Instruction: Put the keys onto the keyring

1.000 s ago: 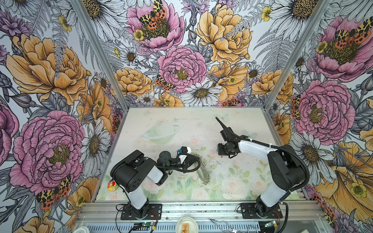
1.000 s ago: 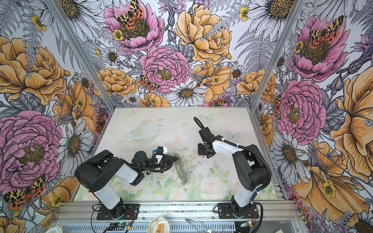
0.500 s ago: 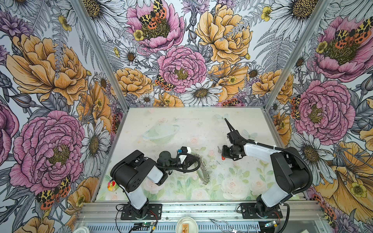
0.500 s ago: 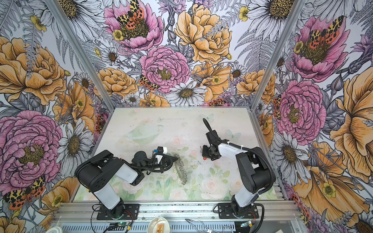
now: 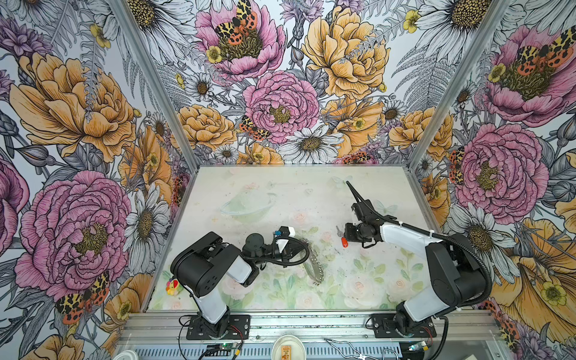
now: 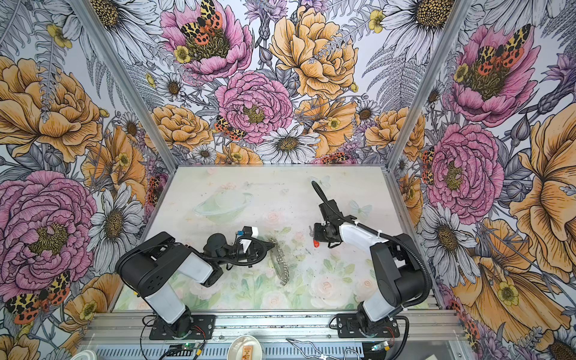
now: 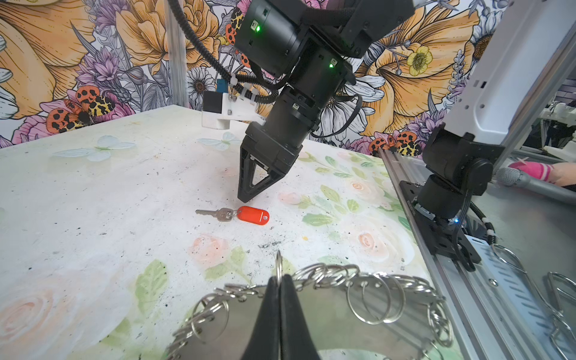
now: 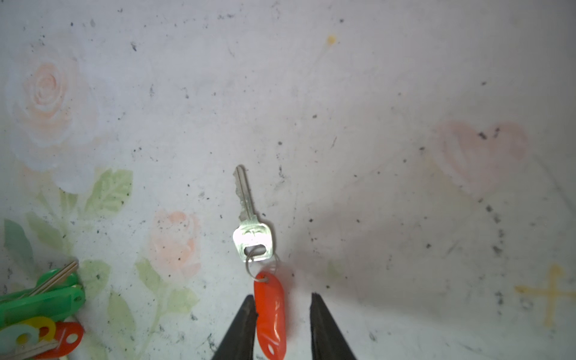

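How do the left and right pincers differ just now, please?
The left pincer is shut on a small silver split ring of the wide flat grey keyring; the right pincer is open and holds nothing. The left pincer reaches sideways across the table; the right pincer points down over the red plastic tag of the small silver key. Both have black tapered fingers.

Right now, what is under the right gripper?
A silver key with a red tag lies flat on the table. The tag sits between the parted fingers of the right gripper. Whether a finger touches it cannot be told.
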Motion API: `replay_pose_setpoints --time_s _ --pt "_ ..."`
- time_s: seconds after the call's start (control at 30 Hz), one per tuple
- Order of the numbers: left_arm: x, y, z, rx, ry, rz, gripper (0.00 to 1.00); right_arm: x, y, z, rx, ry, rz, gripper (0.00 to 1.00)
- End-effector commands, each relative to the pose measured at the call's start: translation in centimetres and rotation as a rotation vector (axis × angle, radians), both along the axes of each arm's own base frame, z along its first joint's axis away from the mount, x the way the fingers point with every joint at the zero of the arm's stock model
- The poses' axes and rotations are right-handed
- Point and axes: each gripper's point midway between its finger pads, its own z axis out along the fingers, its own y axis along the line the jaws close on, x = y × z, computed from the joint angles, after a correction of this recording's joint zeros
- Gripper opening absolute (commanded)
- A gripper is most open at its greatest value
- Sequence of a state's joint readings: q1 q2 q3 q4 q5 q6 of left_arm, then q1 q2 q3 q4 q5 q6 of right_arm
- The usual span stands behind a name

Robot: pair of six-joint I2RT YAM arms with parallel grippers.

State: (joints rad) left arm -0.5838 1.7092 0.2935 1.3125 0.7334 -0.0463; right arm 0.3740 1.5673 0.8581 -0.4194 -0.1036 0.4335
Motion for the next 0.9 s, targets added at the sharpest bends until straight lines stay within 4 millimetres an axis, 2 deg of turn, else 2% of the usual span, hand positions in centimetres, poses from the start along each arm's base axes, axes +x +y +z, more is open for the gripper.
replay_pose_setpoints --time_s 0.0,0.2,0.63,0.87 --pt "0.4 -0.1 0.9 -0.025 -0.031 0.0 0.0 0.9 1.0 1.7 -0.097 -0.093 0.11 0.31" --pt "0.5 0.0 0.9 -0.024 -0.031 0.001 0.0 1.3 2.3 0.6 -0.165 -0.086 0.187 0.29" --pt "0.5 -0.1 1.0 -0.023 -0.029 0.001 0.0 1.6 1.7 -1.2 -0.307 -0.06 0.223 0.27" --pt "0.6 -0.1 1.0 -0.022 -0.028 0.001 0.0 1.6 2.1 -1.9 -0.322 -0.047 0.243 0.22"
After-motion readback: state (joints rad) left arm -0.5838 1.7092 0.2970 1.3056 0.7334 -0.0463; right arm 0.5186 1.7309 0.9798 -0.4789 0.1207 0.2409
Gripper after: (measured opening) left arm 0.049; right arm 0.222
